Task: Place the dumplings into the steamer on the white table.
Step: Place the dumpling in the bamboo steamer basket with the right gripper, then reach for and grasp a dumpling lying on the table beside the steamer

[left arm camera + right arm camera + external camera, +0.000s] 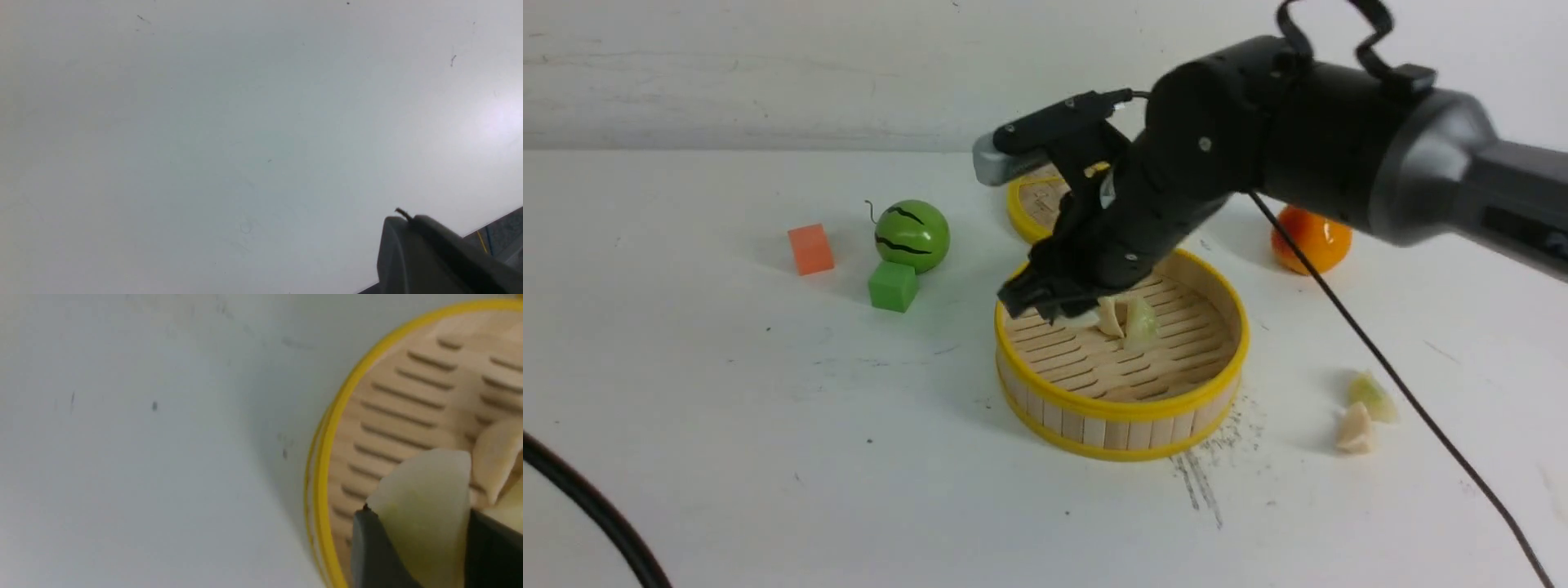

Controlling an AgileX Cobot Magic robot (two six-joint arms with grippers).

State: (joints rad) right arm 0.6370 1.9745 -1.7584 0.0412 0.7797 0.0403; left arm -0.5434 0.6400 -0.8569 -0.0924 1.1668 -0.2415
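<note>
Lying nearest on the white table (768, 457), two loose dumplings (1364, 415) sit side by side, to the right of the steamer (1123, 408); inside it two more dumplings (1127, 320) lean together; the right gripper (1045, 300) dips over its slatted floor, jaws part-closed on a pale dumpling (425, 506); the left gripper (412, 249), jaws closed, hovers over the table; beyond the steamer lie a green cube (893, 286) and a toy watermelon (912, 235).

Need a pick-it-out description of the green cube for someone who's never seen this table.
Find the steamer, the big round bamboo basket with yellow rims, mid-table. Left of it sits a striped green watermelon ball, and the green cube lies just in front of that, nearer the camera. It is the only green block; the orange cube further left is its one lookalike.
</note>
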